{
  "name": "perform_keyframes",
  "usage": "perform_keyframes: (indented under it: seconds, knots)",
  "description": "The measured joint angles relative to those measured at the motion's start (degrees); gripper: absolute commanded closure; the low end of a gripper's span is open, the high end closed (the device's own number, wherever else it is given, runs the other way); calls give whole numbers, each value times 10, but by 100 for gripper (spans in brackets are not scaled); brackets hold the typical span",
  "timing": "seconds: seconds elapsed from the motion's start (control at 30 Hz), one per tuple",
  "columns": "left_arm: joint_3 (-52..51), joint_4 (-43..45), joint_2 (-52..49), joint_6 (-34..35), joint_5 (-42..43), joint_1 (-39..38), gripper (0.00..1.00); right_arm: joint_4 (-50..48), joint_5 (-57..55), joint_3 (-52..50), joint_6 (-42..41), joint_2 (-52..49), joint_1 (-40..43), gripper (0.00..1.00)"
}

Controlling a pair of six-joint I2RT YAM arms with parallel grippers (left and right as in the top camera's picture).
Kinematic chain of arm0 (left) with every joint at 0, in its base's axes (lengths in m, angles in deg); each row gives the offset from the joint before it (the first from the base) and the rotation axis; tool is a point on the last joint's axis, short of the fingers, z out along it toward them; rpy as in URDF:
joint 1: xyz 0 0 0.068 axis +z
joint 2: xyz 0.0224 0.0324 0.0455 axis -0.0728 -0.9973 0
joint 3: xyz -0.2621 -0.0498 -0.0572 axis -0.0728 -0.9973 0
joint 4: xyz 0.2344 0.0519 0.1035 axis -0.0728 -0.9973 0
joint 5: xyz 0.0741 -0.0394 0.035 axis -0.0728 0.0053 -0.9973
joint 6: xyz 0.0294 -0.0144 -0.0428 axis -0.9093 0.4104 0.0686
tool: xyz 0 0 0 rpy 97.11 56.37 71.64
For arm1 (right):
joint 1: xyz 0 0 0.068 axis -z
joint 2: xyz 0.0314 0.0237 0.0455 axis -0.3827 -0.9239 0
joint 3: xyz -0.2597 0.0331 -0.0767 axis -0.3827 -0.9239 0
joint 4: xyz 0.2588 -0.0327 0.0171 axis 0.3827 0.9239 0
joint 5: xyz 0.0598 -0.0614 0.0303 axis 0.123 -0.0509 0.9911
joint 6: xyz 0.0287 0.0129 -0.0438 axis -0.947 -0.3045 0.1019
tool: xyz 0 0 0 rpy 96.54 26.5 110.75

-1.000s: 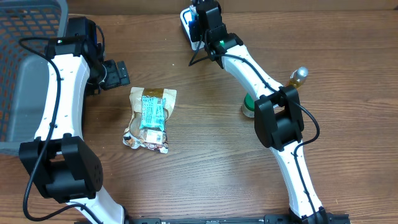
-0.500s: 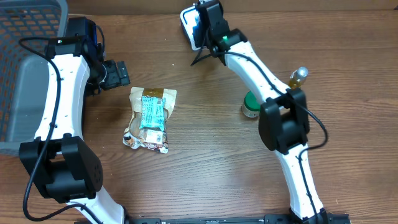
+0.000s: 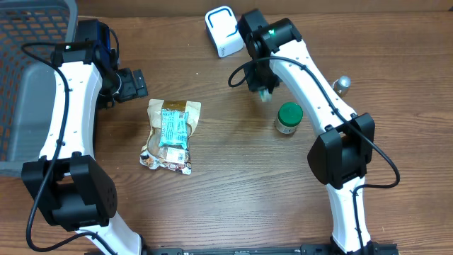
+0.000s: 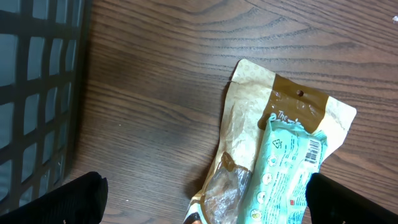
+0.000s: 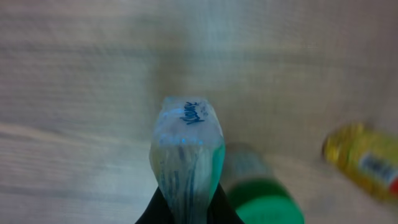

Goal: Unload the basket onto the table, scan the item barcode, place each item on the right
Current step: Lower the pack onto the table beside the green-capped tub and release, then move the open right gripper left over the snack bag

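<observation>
Right pincer (image 3: 263, 91) with teal, seemingly plastic packet (image 5: 186, 149), now over wood-grain table (image 3: 233, 191)

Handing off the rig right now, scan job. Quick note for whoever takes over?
Left gripper: open, empty, near the top edge of the snack pouch.
Right gripper: shut on the teal packet, held over the table between the white scanner and the green-lidded jar.
Done: packet picked up. The frames don't show whether it has been scanned.
Left: set it down on the table. Pouch and jar sit on the table.
</observation>
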Motion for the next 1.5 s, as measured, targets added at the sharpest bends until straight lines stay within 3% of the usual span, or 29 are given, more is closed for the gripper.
perform_keyframes:
  seconds: [0.5,0.63,0.67,0.7,0.73,1.17,1.5]
  knots:
    - [0,0,0,0,0,0,1,1,0,-57,-70,-4,0,96]
    - [0,0,0,0,0,0,0,0,0,-64,-74,-5,0,83]
    - [0,0,0,0,0,0,1,-2,0,-67,-76,-5,0,76]
    - [0,0,0,0,0,0,1,-3,0,-71,-77,-5,0,64]
    - [0,0,0,0,0,0,0,-5,0,-75,-78,-5,0,61]
    - [0,0,0,0,0,0,0,-34,5,-88,-76,-6,0,59]
    - [0,0,0,0,0,0,1,-97,188,-88,-76,-6,-5,59]
